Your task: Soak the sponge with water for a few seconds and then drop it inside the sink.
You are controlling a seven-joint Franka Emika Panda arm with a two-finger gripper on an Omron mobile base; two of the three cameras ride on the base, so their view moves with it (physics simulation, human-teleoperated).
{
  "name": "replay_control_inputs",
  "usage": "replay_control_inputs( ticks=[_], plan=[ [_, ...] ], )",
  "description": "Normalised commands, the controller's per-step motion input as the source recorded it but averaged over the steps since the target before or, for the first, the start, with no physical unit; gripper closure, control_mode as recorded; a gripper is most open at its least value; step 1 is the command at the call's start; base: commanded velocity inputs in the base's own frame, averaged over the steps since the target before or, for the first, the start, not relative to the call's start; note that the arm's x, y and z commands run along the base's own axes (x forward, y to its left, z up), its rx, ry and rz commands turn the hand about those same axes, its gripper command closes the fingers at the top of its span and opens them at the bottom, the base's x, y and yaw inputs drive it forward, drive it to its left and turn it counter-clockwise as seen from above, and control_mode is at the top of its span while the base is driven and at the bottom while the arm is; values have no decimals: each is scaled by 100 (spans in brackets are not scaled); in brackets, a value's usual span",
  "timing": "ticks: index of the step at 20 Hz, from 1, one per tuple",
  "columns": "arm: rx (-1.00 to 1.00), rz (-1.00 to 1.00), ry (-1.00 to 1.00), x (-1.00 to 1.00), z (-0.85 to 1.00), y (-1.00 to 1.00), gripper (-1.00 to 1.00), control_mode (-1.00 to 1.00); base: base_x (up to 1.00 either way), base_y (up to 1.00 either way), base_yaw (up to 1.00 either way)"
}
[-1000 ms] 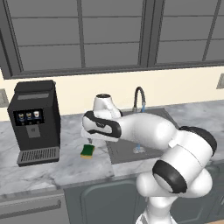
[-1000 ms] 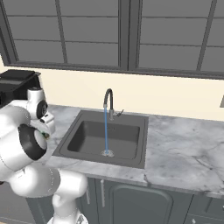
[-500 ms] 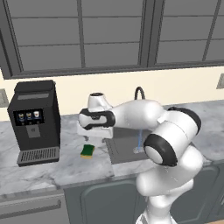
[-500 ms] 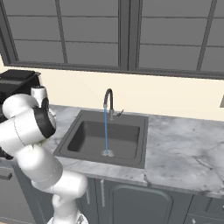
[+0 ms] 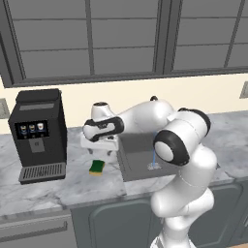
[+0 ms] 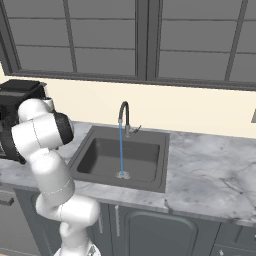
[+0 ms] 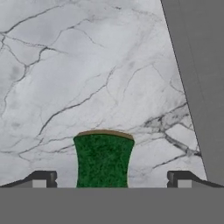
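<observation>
Gripper (image 7: 108, 179) spread wide, holding nothing, poised above sponge (image 5: 97, 167) lying green side up on marble counter (image 5: 48, 191) between coffee machine (image 5: 38, 135) and sink (image 6: 122, 160).

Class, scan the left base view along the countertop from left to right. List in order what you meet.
Coffee machine → sponge → sink → water. The gripper hangs open above the sponge, so it has no separate place in the order.

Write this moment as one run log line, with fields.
phase: approach | gripper: open, above sponge | sponge: on counter, not held | water: running into sink
</observation>
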Motion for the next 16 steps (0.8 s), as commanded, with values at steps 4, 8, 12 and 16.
replay_control_inputs(
  ticks=[4, 8, 12, 16],
  plan=[
    [-3, 0, 2, 23, 0, 14, -100, -100, 0, 0, 0],
    [-3, 0, 5, 0, -5, 14, -100, -100, 0, 0, 0],
    [-2, 0, 8, -15, -7, 6, -100, -100, 0, 0, 0],
    [0, 0, 3, -10, -2, 0, -100, -100, 0, 0, 0]
  ],
)
